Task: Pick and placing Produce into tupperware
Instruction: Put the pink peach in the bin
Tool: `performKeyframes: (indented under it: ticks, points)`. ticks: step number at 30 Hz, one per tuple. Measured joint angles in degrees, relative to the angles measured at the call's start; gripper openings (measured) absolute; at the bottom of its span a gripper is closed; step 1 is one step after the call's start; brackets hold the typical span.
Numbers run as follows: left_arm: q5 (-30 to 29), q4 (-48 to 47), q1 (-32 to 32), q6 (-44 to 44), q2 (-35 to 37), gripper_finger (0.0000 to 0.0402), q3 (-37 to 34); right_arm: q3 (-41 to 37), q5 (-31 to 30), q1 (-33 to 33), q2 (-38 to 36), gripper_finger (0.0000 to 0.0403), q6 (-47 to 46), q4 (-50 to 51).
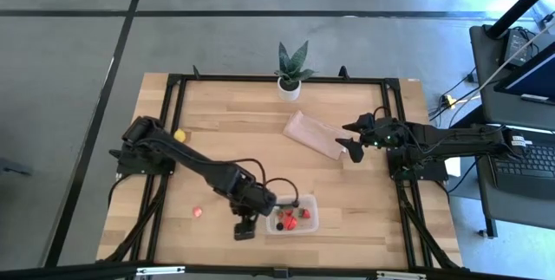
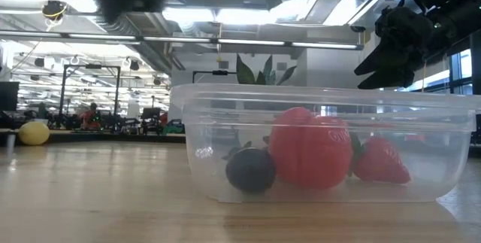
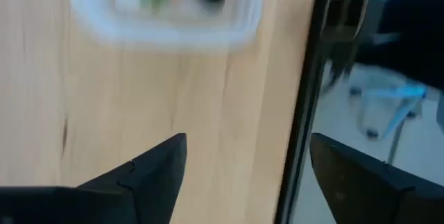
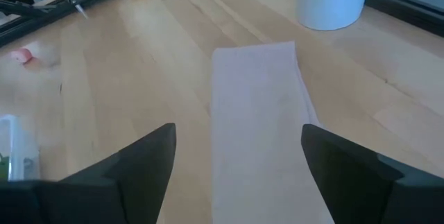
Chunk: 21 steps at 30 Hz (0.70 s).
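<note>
Red and dark pieces sit in the tupperware (image 2: 323,104) at table level; overhead, both tools (image 1: 244,226) (image 1: 354,141) gape empty.

Left tool (image 1: 244,229) and right tool (image 1: 351,140) both gape, empty.

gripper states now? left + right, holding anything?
Left gripper: open, empty, beside the small clear plastic container.
Right gripper: open, empty, over the flat tan rectangular sheet.
</note>
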<state>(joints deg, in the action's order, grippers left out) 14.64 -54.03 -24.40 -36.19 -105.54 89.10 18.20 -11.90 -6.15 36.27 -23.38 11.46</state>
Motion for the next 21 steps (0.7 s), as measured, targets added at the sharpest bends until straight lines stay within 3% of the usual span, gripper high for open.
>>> performKeyframes:
  ticks: [5,12,21]
  points:
    - [2.19,-11.81,-1.43,-3.53,0.44,0.0296,-0.02,0.02,-0.02,0.0,0.0,0.0312,1.14,0.0]
    - [-6.5,-26.14,-5.92,-2.75,0.55,0.0286,-0.02,0.02,-0.02,0.0,0.0,0.0312,1.36,0.01]
    - [-6.63,-23.67,-10.62,-4.28,0.54,0.0287,-8.53,0.01,-0.02,0.0,0.0,0.0312,2.81,-0.09]
